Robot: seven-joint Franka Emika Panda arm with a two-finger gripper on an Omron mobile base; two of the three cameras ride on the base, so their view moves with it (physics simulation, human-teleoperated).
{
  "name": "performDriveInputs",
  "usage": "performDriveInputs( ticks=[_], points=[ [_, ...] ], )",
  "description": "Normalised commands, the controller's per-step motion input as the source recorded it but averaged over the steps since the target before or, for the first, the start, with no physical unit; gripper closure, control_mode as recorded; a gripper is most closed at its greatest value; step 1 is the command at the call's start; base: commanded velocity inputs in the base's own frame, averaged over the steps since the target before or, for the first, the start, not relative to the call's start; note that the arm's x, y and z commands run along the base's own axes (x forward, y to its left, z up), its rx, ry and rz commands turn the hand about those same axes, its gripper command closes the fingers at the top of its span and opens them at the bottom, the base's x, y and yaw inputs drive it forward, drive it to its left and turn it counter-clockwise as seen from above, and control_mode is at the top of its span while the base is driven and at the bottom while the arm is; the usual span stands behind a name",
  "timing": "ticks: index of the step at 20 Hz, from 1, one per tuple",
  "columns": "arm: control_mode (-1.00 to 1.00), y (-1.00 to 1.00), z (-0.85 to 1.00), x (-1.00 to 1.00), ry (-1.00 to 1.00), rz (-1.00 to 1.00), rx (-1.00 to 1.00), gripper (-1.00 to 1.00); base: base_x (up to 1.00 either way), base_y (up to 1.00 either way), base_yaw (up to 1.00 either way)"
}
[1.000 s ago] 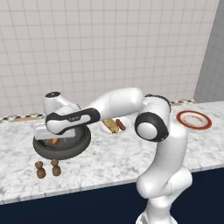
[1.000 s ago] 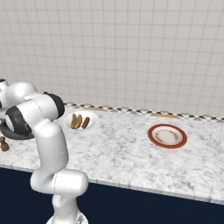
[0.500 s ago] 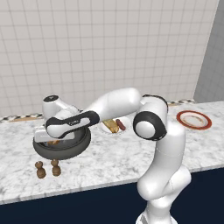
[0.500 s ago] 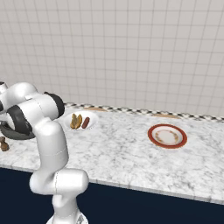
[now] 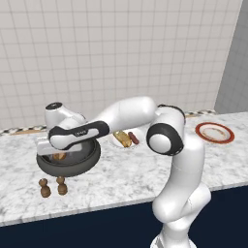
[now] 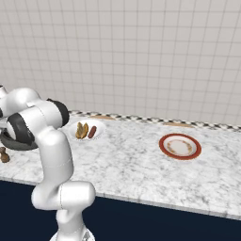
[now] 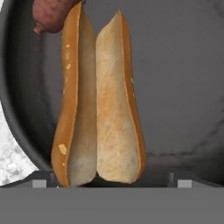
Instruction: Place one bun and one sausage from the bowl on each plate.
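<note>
Bowl: the dark bowl point(image 5: 68, 162) sits at the left of the table point(image 5: 126, 174), with the arm reaching right over it.
Bowl contents: up close, a split bun point(image 7: 98, 105) lies on the bowl floor, cut faces up; a sausage point(image 7: 52, 15) touches the bun's far end by the wall.
White plate: just beside the bowl, the white plate point(image 6: 71, 133) already carries a bun point(image 6: 82, 130) and a sausage point(image 6: 92, 132), side by side.
Red-rimmed plate: the rimmed plate point(image 6: 180, 146) stands well apart at the other end of the table; what lies on its pale centre I cannot tell.
End effector: the end effector point(image 7: 111, 179) hangs low over the bowl, jaws spread wide, a tip on each side of the bun's near end, nothing gripped.
Table front: two small brown shakers point(image 5: 53, 187) stand before the bowl, near the edge.
</note>
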Motion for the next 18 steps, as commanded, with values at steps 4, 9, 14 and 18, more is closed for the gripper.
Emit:
performDriveInputs(
  ticks=[4,9,14,18],
  points=[
    [-1.0,0.0,0.0,0.36,-0.03,0.0,0.01,-1.0,0.0,0.0,0.0],
    [-1.0,0.0,-0.01,0.34,0.0,0.0,0.04,-1.0,0.0,0.0,0.0],
    [-1.0,0.12,-0.15,0.07,-0.08,0.07,0.0,-1.0,0.0,0.0,0.0],
    [-1.0,0.34,-0.3,0.0,-0.1,0.04,0.0,1.0,0.0,0.0,0.0]
  ],
)
